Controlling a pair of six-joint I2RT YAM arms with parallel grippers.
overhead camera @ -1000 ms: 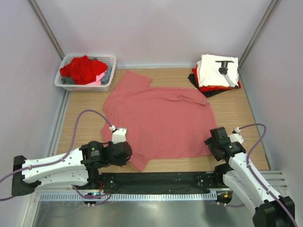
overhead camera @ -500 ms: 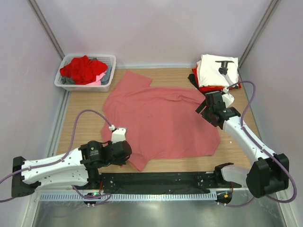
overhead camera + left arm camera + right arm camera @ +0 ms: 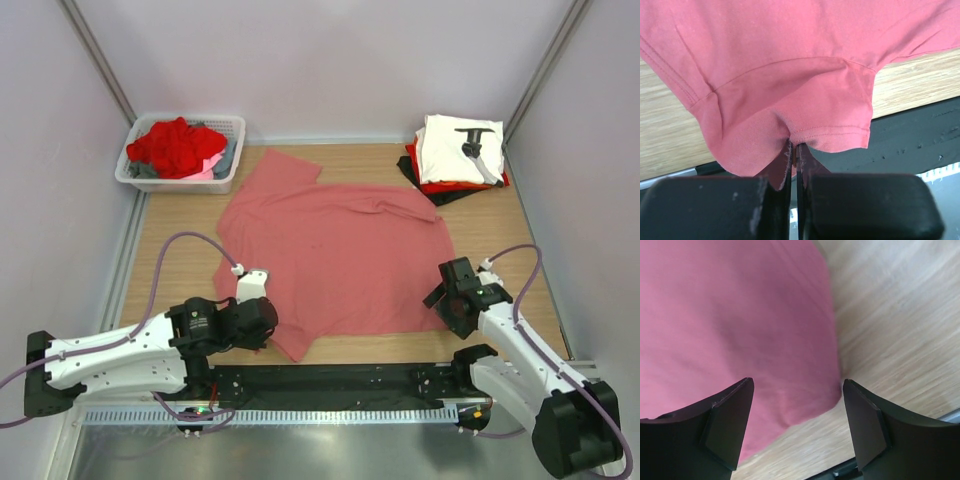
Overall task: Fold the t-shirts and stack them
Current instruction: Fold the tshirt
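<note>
The large salmon-pink t-shirt lies spread flat on the wooden table. My left gripper is shut on its near-left sleeve hem, pinching the cloth at the table's front edge. My right gripper is open and empty, hovering over the shirt's near-right corner. A stack of folded tees with a white, black-printed one on top of red and black ones sits at the back right. More tees, mostly red, fill the white basket.
The white basket stands at the back left by the wall. A black strip runs along the table's front edge between the arm bases. Bare wood shows right of the shirt.
My right arm swung up toward the folded stack, then came back down to the shirt's near-right corner. The left arm has not moved.
</note>
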